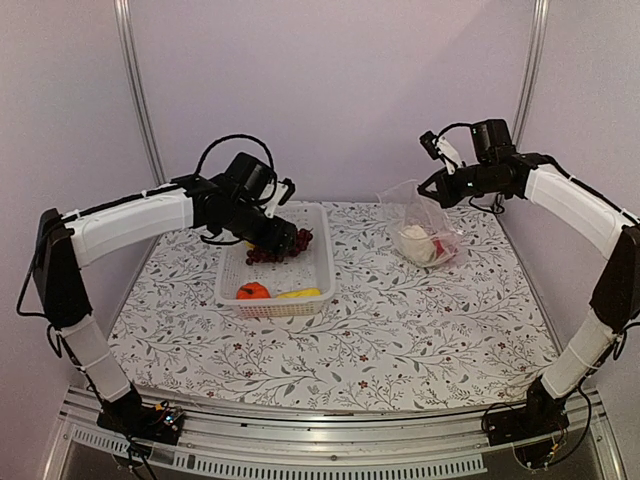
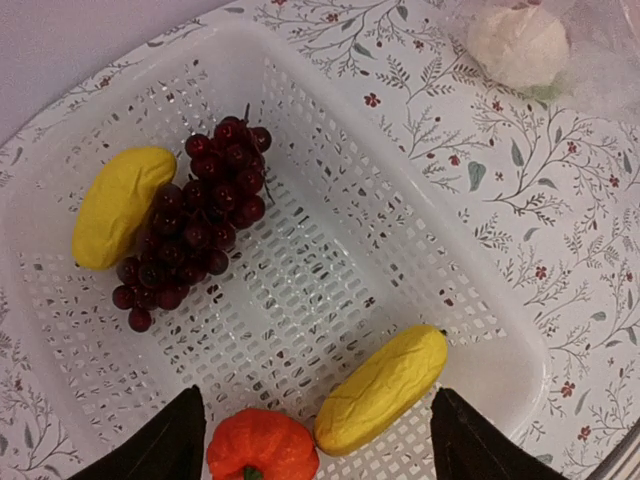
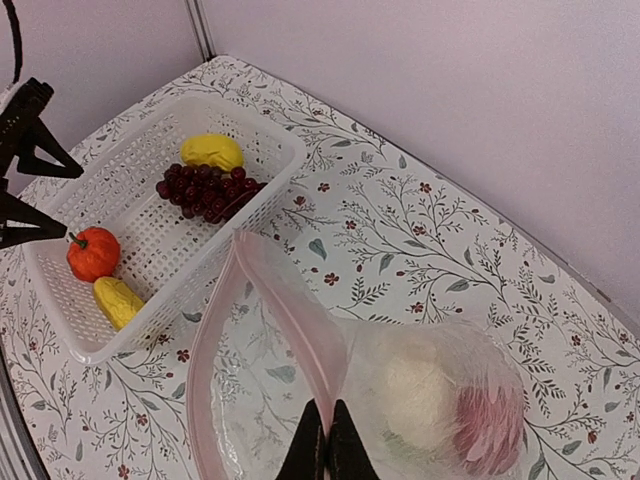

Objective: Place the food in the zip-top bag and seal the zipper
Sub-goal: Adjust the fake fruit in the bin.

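**Right claw** (image 3: 327,440): pinched fully together on the rim of the clear crinkly zip-top bag (image 3: 370,345). It lifts one side so the mouth gapes toward the white slotted plastic basket (image 3: 150,245). This hold appears meant to keep the opening ready to receive food. The pink press-seal zipper (image 3: 295,320) is unsealed.

**Bag contents:** the bag rests on the floral-patterned table (image 1: 400,340) and holds the white cauliflower (image 3: 415,395) and red pepper (image 3: 490,420).

**Left claw** (image 1: 283,237): fingers spread wide and holding nothing. It is moving well above the basket, with the yellow corn probably the next pick.

**Basket contents:** besides the grapes, the yellow lemon (image 2: 120,205), yellow corn (image 2: 380,390) and orange tomato (image 2: 262,445).

**Assessment:** two of the six items are bagged. Sealing cannot begin yet.
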Available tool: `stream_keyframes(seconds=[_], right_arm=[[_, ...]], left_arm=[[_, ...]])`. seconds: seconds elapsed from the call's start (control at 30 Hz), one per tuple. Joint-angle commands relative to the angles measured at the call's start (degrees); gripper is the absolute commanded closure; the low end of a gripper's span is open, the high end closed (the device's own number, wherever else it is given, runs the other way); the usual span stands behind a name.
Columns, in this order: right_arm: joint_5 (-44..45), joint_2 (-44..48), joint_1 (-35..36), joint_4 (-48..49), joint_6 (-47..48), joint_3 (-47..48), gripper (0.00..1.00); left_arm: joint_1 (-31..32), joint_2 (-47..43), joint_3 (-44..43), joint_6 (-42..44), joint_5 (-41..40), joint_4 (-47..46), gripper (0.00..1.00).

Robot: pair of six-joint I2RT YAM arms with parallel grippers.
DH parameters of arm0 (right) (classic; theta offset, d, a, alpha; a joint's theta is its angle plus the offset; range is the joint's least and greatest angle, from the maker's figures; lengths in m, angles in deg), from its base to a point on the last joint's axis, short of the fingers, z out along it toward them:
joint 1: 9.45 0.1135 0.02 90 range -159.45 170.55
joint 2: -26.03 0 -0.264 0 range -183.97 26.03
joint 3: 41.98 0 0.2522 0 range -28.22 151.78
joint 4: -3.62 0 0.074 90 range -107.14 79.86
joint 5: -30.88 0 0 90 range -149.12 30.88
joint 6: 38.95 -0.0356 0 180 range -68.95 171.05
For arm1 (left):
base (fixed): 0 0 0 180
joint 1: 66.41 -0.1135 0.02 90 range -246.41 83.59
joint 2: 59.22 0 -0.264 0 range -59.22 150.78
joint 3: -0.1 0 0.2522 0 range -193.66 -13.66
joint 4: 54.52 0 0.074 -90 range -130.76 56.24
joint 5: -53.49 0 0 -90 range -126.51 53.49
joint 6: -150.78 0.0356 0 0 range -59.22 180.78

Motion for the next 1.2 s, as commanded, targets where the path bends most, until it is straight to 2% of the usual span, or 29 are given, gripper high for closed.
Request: stream_keyframes(seconds=[0.0,0.4,0.63,1.03,1.17], right_arm=[[-1.51,2.18,0.04,1.28,0.89,-1.85,1.0],[-3.0,2.63,0.03,1.86,1.19,-3.4,1.0],[-3.26,2.46,0.0,2.04,1.28,-3.84,1.0],[-4.3,1.53,0.06,2.26,0.92,-5.03,1.0],[-3.81,1.93,0.06,2.3,1.01,-5.12,1.0]], left_arm=[[-1.57,6.79,-3.15,0.66,11.61,10.79,0.22],[-3.25,13.76,-4.48,1.55,19.58,11.32,0.18],[-3.95,18.55,-6.03,1.23,18.37,12.69,0.19],[-4.06,26.22,-11.3,3.92,10.26,14.26,0.19],[-5.01,25.9,-11.77,0.72,9.03,13.33,0.22]])
